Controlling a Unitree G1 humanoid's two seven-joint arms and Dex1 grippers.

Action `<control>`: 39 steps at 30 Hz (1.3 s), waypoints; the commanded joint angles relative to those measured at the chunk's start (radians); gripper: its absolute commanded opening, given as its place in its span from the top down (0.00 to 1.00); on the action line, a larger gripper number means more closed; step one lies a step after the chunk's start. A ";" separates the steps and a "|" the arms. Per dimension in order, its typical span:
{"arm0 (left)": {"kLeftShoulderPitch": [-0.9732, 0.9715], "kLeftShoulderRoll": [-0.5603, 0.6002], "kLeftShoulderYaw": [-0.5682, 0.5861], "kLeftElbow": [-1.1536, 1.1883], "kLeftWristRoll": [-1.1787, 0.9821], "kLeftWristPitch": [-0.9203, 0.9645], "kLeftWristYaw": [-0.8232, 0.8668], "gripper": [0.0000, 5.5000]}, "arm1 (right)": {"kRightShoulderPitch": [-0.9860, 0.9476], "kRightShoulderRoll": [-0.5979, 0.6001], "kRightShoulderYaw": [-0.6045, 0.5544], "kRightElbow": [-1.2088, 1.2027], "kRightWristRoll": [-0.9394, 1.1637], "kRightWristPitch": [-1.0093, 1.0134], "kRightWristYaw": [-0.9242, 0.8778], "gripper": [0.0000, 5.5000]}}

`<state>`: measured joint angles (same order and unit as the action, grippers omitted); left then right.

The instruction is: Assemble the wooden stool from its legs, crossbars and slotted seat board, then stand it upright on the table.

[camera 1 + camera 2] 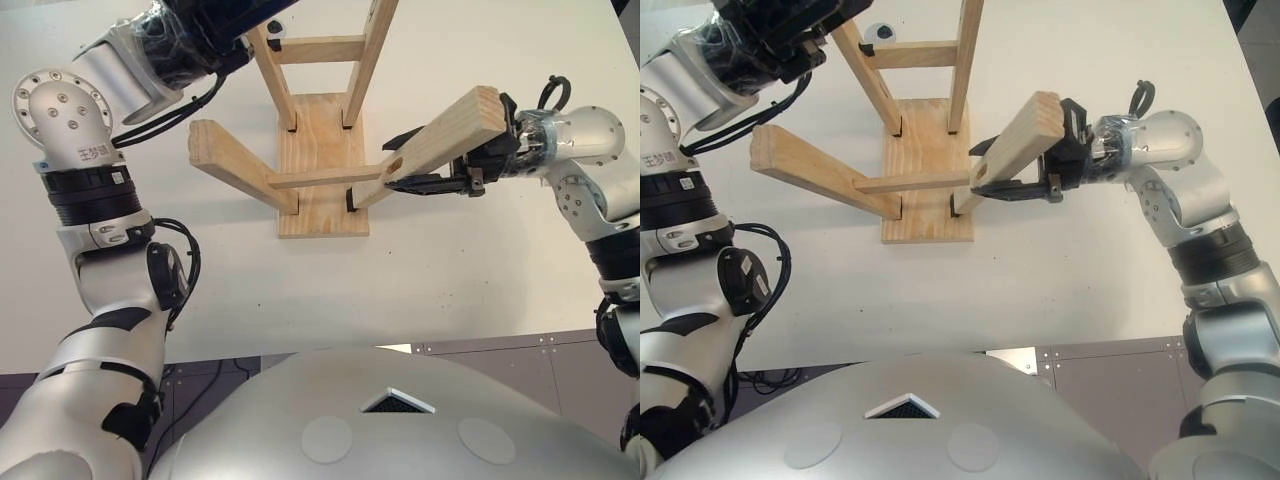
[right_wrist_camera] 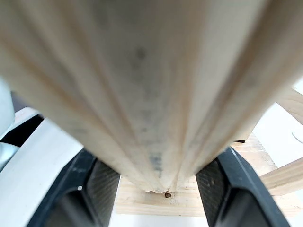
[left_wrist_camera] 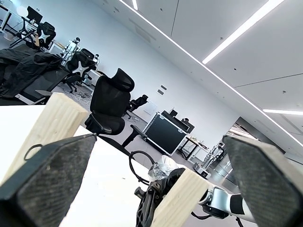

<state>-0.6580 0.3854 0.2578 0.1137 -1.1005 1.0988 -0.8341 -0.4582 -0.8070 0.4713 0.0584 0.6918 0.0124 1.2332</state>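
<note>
Wooden leg (image 1: 440, 140) at the seat board's (image 1: 320, 215) right edge, pinched between the right gripper's (image 2: 156, 182) pads (image 2: 106, 182). Left gripper (image 3: 158, 139) beyond the board, spread wide, holding nothing.

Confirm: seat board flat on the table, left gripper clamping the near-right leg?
Wrong arm: the right gripper clamps that leg, as the right wrist view shows, wood between its pads. The seat board is flat on the table.

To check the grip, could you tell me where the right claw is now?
In the eye views, the right claw is on the robot's right, clamped on the near right leg, beside the board.
</note>
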 commanded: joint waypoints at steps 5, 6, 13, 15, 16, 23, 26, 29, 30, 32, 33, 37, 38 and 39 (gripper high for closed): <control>0.043 -0.016 0.048 -0.071 -0.038 -0.003 0.067 0.11 | 0.065 -0.110 0.249 0.049 -0.421 0.256 0.013 0.63; 0.045 -0.017 0.049 -0.072 -0.040 -0.004 0.069 0.11 | 0.058 -0.101 0.253 0.059 -0.424 0.257 0.011 0.63; 0.055 -0.019 0.051 -0.078 -0.044 -0.011 0.074 0.11 | 0.016 -0.055 0.311 0.104 -0.482 0.243 0.004 0.63; 0.063 -0.023 0.049 -0.075 -0.039 -0.019 0.073 0.11 | 0.005 -0.039 0.327 0.109 -0.480 0.244 0.003 0.63; 0.070 -0.026 0.047 -0.073 -0.033 -0.024 0.073 0.11 | 0.002 -0.033 0.335 0.113 -0.482 0.241 0.001 0.63; 0.117 -0.046 0.041 -0.087 -0.022 -0.051 0.079 0.11 | -0.064 -0.003 0.436 0.158 -0.555 0.264 0.019 0.63; 0.145 -0.062 0.024 -0.092 0.004 -0.073 0.073 0.11 | -0.094 -0.006 0.500 0.189 -0.601 0.272 0.046 0.63; 0.151 -0.027 -0.010 -0.104 0.053 -0.094 0.037 0.11 | -0.101 -0.018 0.549 0.221 -0.629 0.266 0.043 0.63; 0.117 -0.002 -0.022 -0.099 0.065 -0.099 0.016 0.11 | -0.093 -0.027 0.538 0.208 -0.601 0.279 0.028 0.63; 0.051 0.033 -0.032 -0.080 0.076 -0.103 -0.013 0.11 | -0.082 -0.041 0.515 0.180 -0.548 0.306 0.004 0.63; 0.029 0.054 -0.048 -0.077 0.097 -0.112 -0.028 0.11 | -0.081 -0.043 0.507 0.174 -0.534 0.312 -0.006 0.63; 0.026 0.139 -0.176 -0.128 0.252 -0.177 -0.074 0.11 | -0.096 -0.048 0.498 0.156 -0.548 0.325 -0.042 0.63; 0.027 0.156 -0.200 -0.150 0.272 -0.168 -0.068 0.11 | -0.110 -0.056 0.519 0.142 -0.601 0.328 -0.053 0.63; 0.030 0.170 -0.213 -0.171 0.283 -0.163 -0.064 0.11 | -0.127 -0.059 0.540 0.142 -0.654 0.319 -0.059 0.63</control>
<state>-0.5592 0.4349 0.1829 0.0577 -0.9567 0.9707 -0.8596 -0.6747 -0.7924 0.6516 0.0874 0.6411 0.0497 1.2136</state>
